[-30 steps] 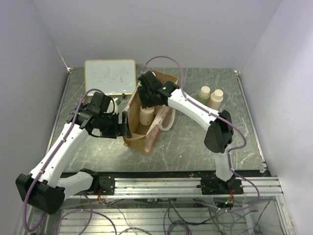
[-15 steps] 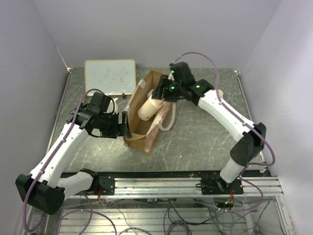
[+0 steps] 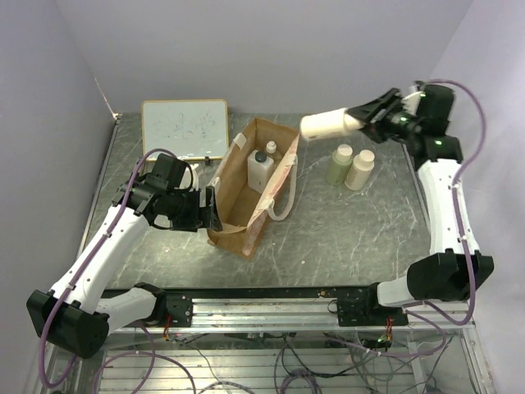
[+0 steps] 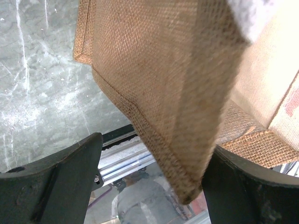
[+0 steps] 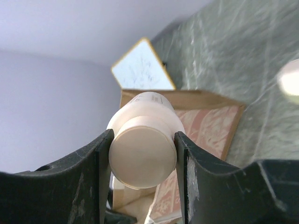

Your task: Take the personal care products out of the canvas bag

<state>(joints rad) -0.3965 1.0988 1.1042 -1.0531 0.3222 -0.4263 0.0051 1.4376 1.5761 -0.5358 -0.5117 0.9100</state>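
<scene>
L wrist: canvas bag [image 4: 159, 84] cut off top & right; white blur [image 4: 261, 16] in top-right corner, can't ID. R wrist: cream bottle [image 5: 142, 151] shows mostly cap end; pale blob [image 5: 289, 81] at right edge blurred, cropped. Top view: whiteboard [image 3: 184, 127] marks too small to read.

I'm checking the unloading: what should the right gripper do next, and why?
Probably lower the bottle and stand it beside the two standing bottles: the right gripper holds it sideways in the air, out of the bag.
</scene>
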